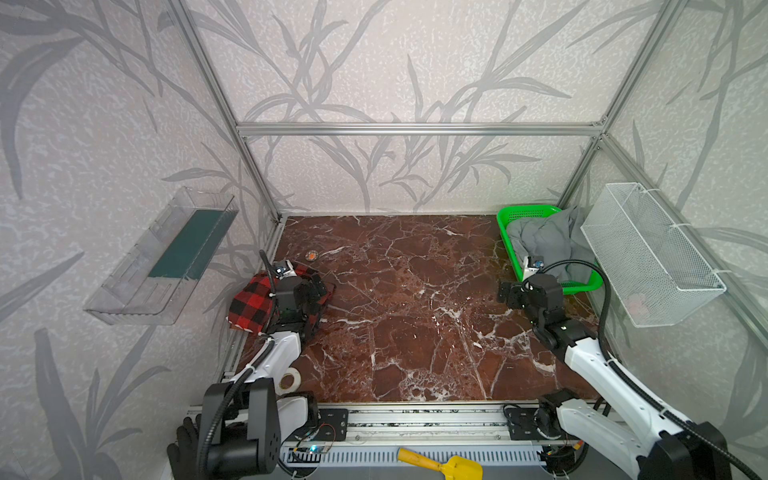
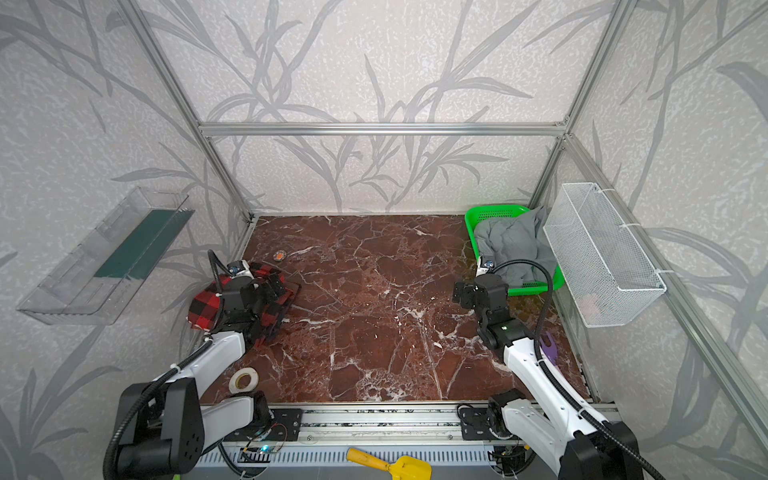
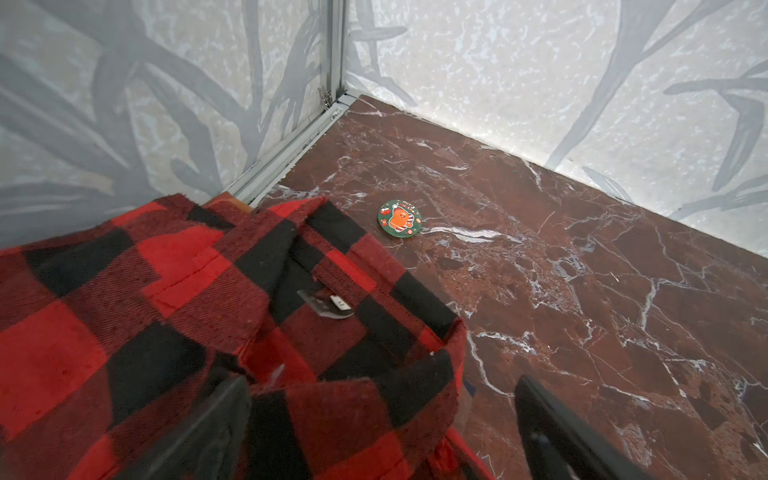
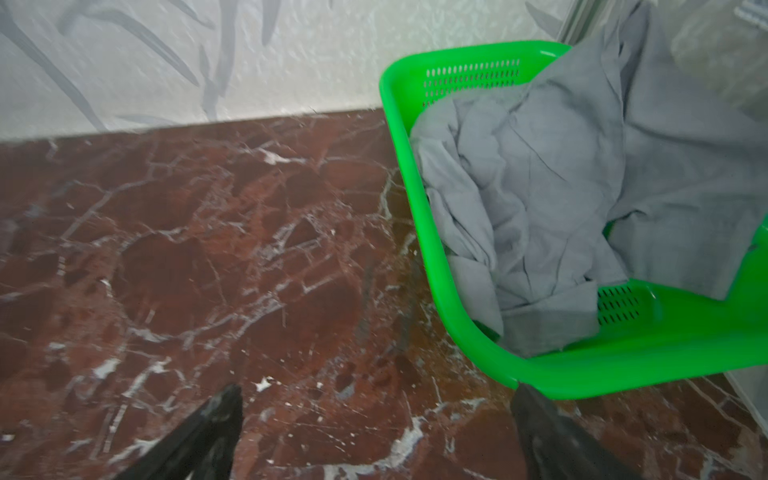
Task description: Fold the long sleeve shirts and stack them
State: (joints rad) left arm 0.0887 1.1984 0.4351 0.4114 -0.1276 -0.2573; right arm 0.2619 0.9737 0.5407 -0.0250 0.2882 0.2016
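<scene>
Two hands spread, both empty: red-and-black check shirt sits right under left hand, green basket w/ gray cloth just beside right hand, so risk = left hand pinching only one layer & dragging the fold open.

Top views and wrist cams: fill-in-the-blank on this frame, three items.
1. The red-and-black shirt lies on the table's ____ side in both top views.
2. The green basket holds crumpled ____ cloth.
3. The left gripper and right gripper both stand ____.
Missing: left; grey; open.
</scene>
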